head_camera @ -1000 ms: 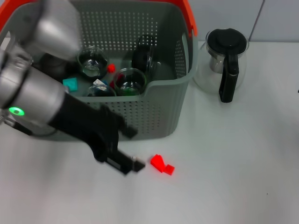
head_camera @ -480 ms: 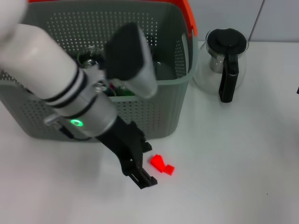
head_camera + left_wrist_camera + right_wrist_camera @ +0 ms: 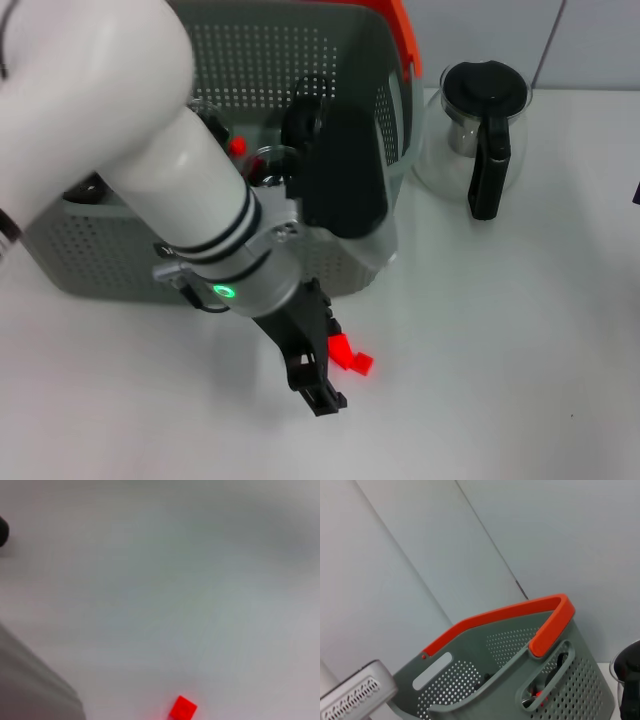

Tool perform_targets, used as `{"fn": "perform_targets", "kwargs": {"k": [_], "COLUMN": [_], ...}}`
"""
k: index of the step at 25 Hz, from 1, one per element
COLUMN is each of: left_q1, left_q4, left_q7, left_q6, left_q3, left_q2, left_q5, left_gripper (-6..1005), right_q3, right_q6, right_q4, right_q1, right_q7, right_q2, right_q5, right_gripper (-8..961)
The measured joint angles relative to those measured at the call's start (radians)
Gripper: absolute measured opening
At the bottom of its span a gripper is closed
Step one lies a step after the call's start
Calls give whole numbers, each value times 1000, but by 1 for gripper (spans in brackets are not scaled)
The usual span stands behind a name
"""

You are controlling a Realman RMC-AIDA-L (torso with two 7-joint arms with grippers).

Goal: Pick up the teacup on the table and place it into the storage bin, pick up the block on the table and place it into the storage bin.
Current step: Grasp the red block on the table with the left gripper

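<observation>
A white bench [image 3: 520, 330] carries the grey bin [image 3: 375, 250]. In front of the bin lies the red block [image 3: 350, 356], on the bench. The left gripper [image 3: 318, 385] hangs just beside the block; its jaws are open.

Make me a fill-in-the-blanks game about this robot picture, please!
1. The small block lying on the table is coloured ____.
2. The left gripper hangs right beside the ____.
3. The storage bin has a handle coloured ____.
4. The glass pot to the bin's right has a lid coloured ____.

Missing words: red; block; orange; black
</observation>
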Motion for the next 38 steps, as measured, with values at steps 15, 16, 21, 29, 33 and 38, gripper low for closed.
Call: {"fn": "perform_targets", "kwargs": {"k": [15, 16, 21, 29, 33, 38], "left_q1": [-23, -26, -32, -41, -41, -44], "left_q4": [-80, -92, -123, -149, -154, -173], "left_q7": [-18, -18, -19, -20, -24, -34], "left_q6": [-167, -175, -223, -254, -241, -239], "left_q3": [121, 130, 154, 177, 185, 194], "left_q2": [0, 0, 0, 0, 0, 0], "left_q5": [2, 2, 3, -6, -6, -4], "left_gripper": [818, 817, 815, 812, 810, 808], "right_q3": [2, 2, 2, 2, 2, 2], "right_q6": [1, 1, 1, 1, 1, 1], "right_q4": [0, 0, 0, 0, 0, 0], "right_q1": [0, 0, 0, 0, -1, -1], "right_q7": [3, 4, 6, 8, 8, 5], "right_q2": [-1, -1, -1, -1, -1, -1], "right_q5": [0, 0, 0, 0, 0, 0], "right_gripper": [822, 822, 822, 822, 822, 822]}}
